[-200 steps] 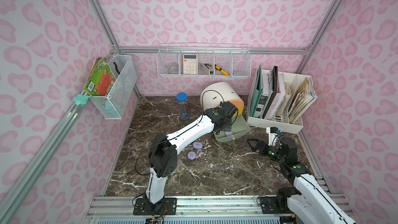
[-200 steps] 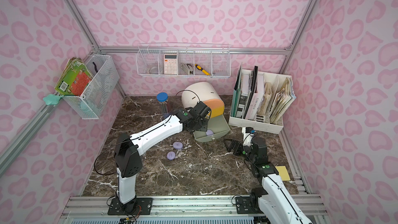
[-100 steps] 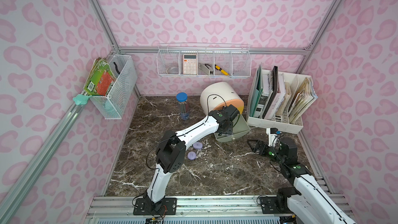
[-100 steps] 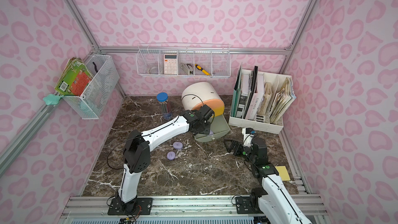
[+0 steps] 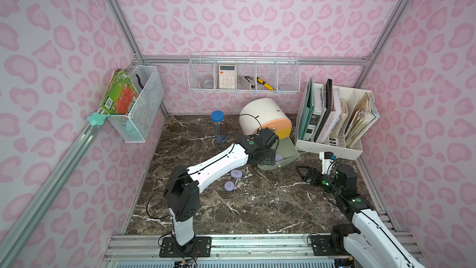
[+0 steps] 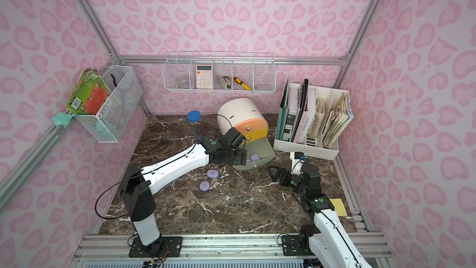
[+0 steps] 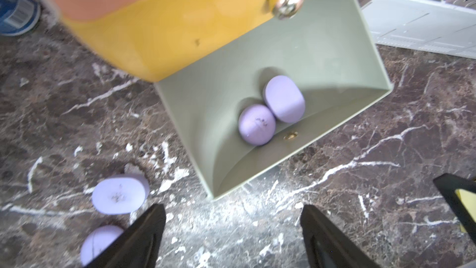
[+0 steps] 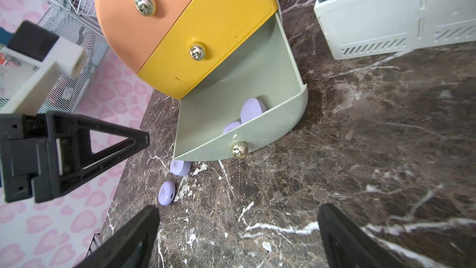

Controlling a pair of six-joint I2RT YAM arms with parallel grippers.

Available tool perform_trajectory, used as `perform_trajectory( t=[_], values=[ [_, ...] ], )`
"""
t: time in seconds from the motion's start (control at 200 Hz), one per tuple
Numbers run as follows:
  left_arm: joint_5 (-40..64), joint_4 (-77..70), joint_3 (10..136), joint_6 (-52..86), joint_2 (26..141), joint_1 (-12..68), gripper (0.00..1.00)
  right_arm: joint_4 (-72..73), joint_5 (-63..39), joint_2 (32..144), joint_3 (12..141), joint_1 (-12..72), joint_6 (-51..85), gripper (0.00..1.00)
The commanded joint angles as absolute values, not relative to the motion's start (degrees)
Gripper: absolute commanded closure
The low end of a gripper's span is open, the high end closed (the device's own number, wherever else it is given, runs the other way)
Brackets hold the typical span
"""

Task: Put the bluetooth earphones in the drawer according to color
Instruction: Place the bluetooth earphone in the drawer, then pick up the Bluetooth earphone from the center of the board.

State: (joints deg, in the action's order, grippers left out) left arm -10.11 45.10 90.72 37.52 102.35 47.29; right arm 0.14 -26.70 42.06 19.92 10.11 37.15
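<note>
The white cabinet [image 5: 258,113] stands upright at the back, its grey-green drawer [image 5: 288,148] pulled open; the peach and yellow ones are closed. Two lilac earphones [image 7: 284,99] [image 7: 256,125] lie inside the drawer, touching each other. Two more lilac earphones [image 5: 236,174] [image 5: 228,185] rest on the marble beside the left forearm. My left gripper [image 7: 231,210] hangs open and empty by the drawer's front left corner [image 6: 238,157]. My right gripper [image 8: 238,210] is open and empty above bare marble, right of the drawer [image 5: 306,174].
A pencil tube with a blue lid [image 5: 217,125] stands left of the cabinet. A white file rack [image 5: 332,130] fills the back right corner. Wire baskets [image 5: 243,74] [image 5: 139,106] hang on the walls. A yellow note [image 6: 338,206] lies at the right edge.
My left gripper has gone from shut to open and let go of a lilac earphone, which now lies in the grey-green drawer. The right arm has stayed where it was.
</note>
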Motion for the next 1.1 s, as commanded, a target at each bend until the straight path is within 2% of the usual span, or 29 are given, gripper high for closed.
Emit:
perform_trajectory(
  t=[0.0, 0.1, 0.405, 0.765, 1.095],
  values=[
    [-12.85, 45.43, 85.48, 40.4, 98.26, 47.24, 0.07, -0.8, -26.28, 41.78, 20.31, 10.01, 36.21, 0.01],
    [-14.26, 45.53, 79.27, 42.1, 94.56, 47.19, 0.01, -1.16, -26.37, 42.0, 20.33, 10.03, 36.08, 0.01],
    [-16.24, 45.71, 66.68, 46.63, 89.74, 45.35, 0.01, -1.7, -25.85, 42.03, 19.96, 9.76, 37.68, 0.02],
    [-8.96, 38.28, 56.81, 47.23, 91.47, 39.22, 0.01, -1.48, -26.15, 41.31, 19.21, 9.16, 38.88, 0.02],
    [-7.11, 36.32, 56.89, 46.8, 97.42, 38.41, 0.22, -2.18, -26.24, 39.84, 18.73, 8.72, 38.75, 0.01]
  ],
)
